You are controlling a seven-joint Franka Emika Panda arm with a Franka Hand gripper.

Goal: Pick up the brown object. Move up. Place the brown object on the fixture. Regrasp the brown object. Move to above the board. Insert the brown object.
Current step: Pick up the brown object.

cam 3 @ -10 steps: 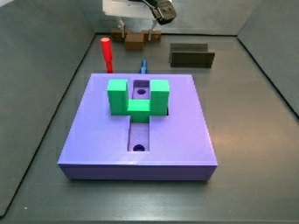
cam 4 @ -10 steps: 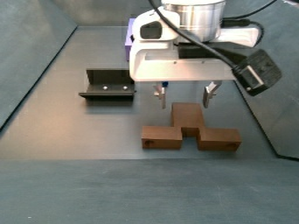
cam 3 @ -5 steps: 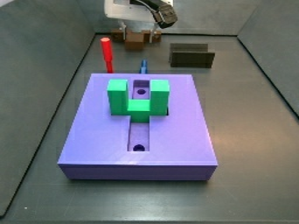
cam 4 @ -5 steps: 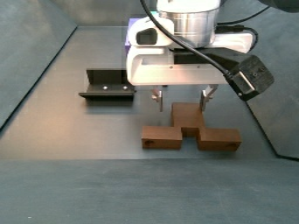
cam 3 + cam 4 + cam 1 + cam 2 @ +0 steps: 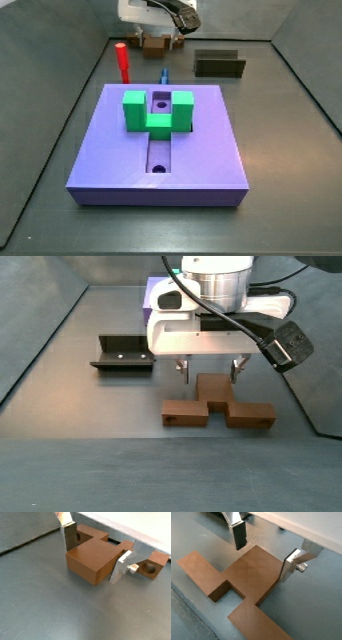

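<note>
The claw (image 5: 211, 368) stands lowered over the brown object (image 5: 218, 402) at the end of the floor away from the board (image 5: 160, 140), its two fingers spread apart and straddling the object's central stem; in both wrist views one finger (image 5: 238, 533) sits at one side face of the stem and the opposite finger (image 5: 123, 562) at the other face. In a wrist view the silver plates lie close against the brown block (image 5: 95, 559), but whether the pads actually press on it cannot be told; the claw is open rather than clenched and the object rests flat on the floor. The object is T-shaped as seen in a wrist view (image 5: 241, 587): a stem straddled crosswise by the claw, with a crossbar of two arms at its outer end. In a side view the stem's long axis runs from the claw toward the camera, and the crossbar lies square to it, left to right. A round hole shows in an end face (image 5: 152, 568) in a wrist view. The fixture (image 5: 123, 355) sits on the floor to one side, well apart from the object. The board carries a green block (image 5: 159, 110), with a red peg (image 5: 122, 62) standing just beyond its corner
</note>
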